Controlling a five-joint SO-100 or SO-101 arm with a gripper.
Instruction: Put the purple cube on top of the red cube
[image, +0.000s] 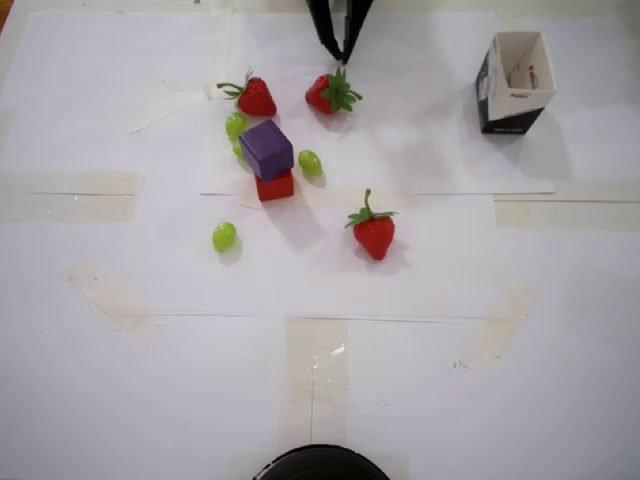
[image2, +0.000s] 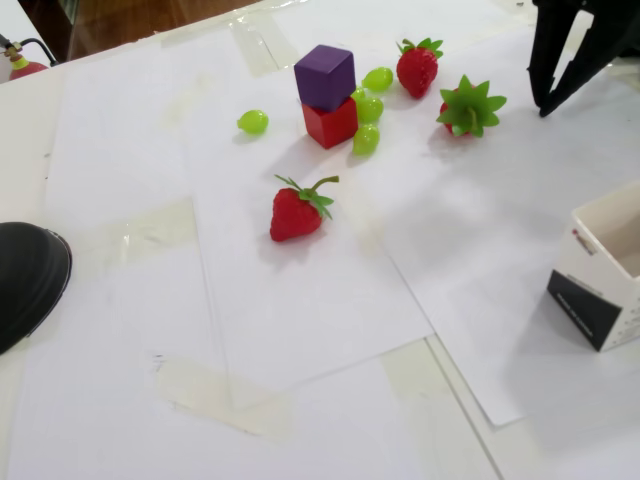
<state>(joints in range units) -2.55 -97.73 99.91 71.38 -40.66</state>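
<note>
Presently: purple cube (image2: 325, 76) stacked on red cube (image2: 331, 123), well apart from the fingers (image2: 545, 108). Fingers nearly together, tips slightly parted, grasping nothing, above the bench (image2: 120, 400), nearest a strawberry (image2: 468, 107).

Three strawberries (image: 372, 232) and several green grapes (image: 224, 237) are seen on white paper sheets (image: 420, 280) which are taped on the desk (image2: 30, 130). A small open box (image: 514, 82) with black sides is placed near the right edge in the overhead view. A dark round object (image2: 28, 278) is seen at the left edge in the fixed view.
</note>
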